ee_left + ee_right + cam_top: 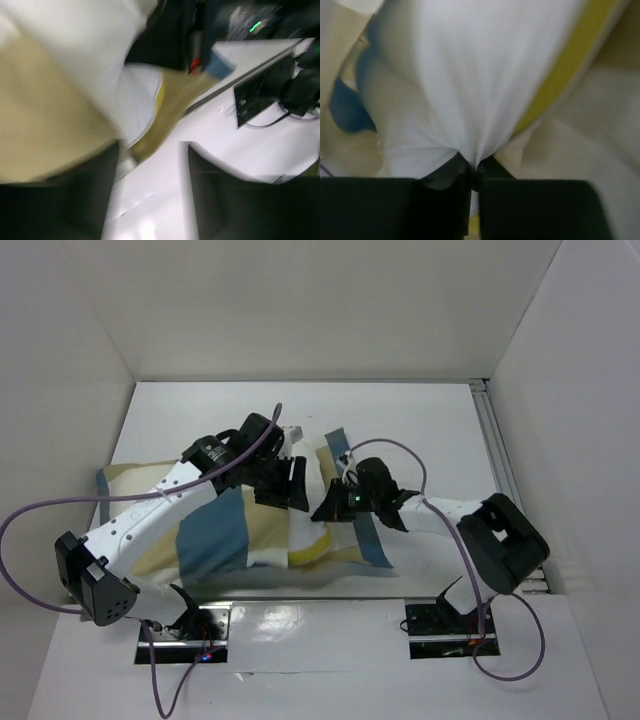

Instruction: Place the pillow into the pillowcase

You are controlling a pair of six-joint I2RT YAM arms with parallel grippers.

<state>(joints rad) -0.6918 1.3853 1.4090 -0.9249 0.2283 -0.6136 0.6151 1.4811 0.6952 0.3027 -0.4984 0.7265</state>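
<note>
Pinches a gathered fold of the pillow (470,75) with the right gripper (472,172), fingers pressed together on the white cloth, close beside the yellow band (560,85). Holds the left gripper (153,146) spread, with bare table (165,200) showing between its fingers and tan cloth of the pillowcase (215,530) lying against one of them; cannot tell through the blur whether hooked on the hem or merely beside it. Seems mostly sheathed, judging from above: only a white and yellow corner of the pillow poking out at the pillowcase mouth, on the side of the right arm. Runs left to right across the table, pillow and pillowcase on one long axis, closed end towards the left arm, mouth towards the right. Places the bulk of the pillow leftward from the right gripper, so calls for a push along that axis, deeper into the pillowcase. Favours the right arm for that, nearer the exposed corner, with the left gripper at the far side of the mouth, over the cloth. Risks shoving the whole pillowcase along without the mouth held back.
</note>
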